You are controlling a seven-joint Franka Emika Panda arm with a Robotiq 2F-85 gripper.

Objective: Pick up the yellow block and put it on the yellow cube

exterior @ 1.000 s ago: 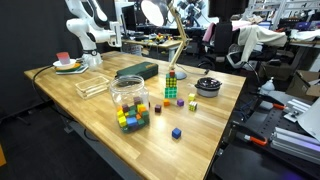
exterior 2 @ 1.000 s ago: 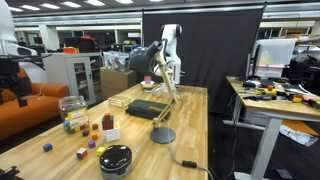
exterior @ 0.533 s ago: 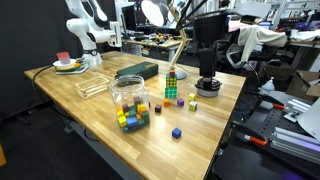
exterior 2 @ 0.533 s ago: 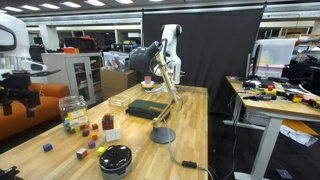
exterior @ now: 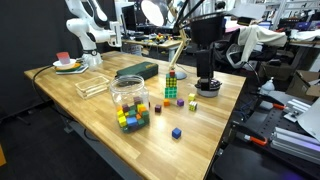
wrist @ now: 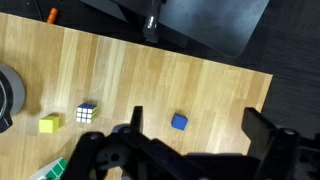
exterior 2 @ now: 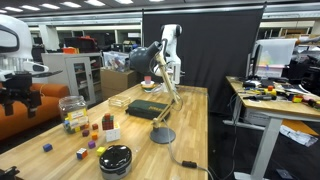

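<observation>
The yellow cube (wrist: 48, 124) lies on the wooden table, left of a small Rubik's cube (wrist: 87, 113) and a small blue cube (wrist: 179, 121). It also shows in an exterior view (exterior: 192, 99), in front of the black bowl. My gripper (wrist: 197, 132) is open and empty, high above the table, with the blue cube showing between its fingers. In the first exterior view the gripper (exterior: 205, 82) (exterior 2: 12, 98) hangs over the table's edge near the bowl. Several coloured blocks, some yellow (exterior: 123, 119), lie inside a clear jar.
A clear jar (exterior: 127, 92), a black bowl (exterior: 208, 86), a stack of green Rubik's cubes (exterior: 171, 86), a desk lamp (exterior 2: 160, 90), a dark box (exterior: 137, 70), a wooden crate (exterior: 92, 87) and a red cube (exterior: 158, 107) stand on the table (exterior: 80, 110).
The arm has come into view over the table's edge near the black bowl within the last second. It has hardly moved in the last half second. No object has moved.
</observation>
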